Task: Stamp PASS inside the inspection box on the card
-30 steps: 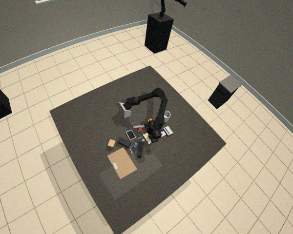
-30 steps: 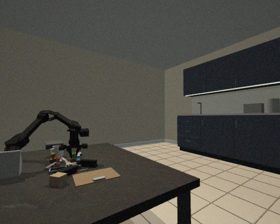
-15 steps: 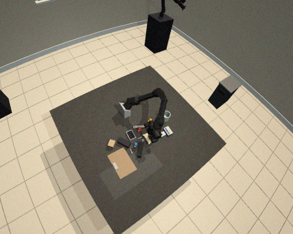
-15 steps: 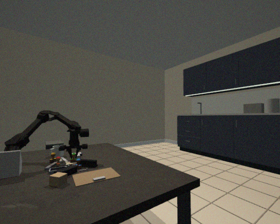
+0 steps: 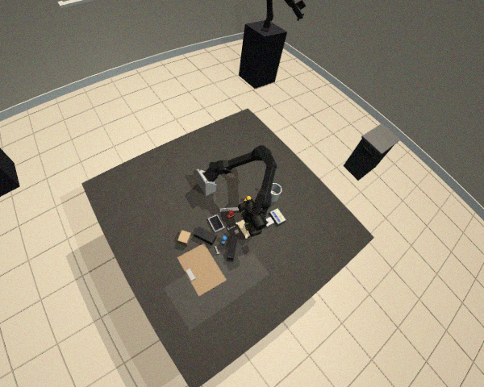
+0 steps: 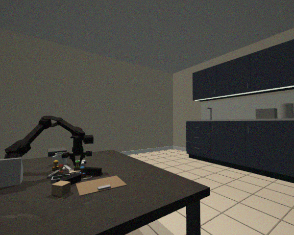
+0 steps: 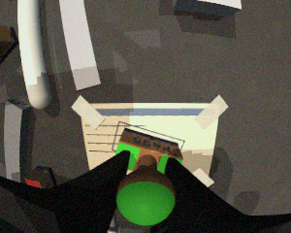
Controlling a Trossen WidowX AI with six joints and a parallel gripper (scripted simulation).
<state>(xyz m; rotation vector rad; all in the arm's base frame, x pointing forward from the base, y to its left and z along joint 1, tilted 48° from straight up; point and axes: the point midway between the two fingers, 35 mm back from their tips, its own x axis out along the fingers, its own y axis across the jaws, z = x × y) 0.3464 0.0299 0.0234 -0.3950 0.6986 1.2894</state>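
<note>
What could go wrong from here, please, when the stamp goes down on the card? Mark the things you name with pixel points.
The green stamp (image 5: 246, 223) (image 6: 77, 161) (image 7: 145, 203) hides part of the box (image 7: 183, 145) on the card (image 7: 194, 133), so the print might cross its outline. The box looks tilted on the card; a small turning error could leave the print crooked.

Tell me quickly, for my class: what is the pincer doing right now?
Pincer: closed on the green stamp, held over the taped card.

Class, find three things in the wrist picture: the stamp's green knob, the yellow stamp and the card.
Green knob (image 7: 145, 203): wrist view, middle of its rounded top.
Yellow stamp (image 7: 5, 38): wrist view, its base.
Card (image 7: 160, 121): wrist view, bare upper part.
</note>
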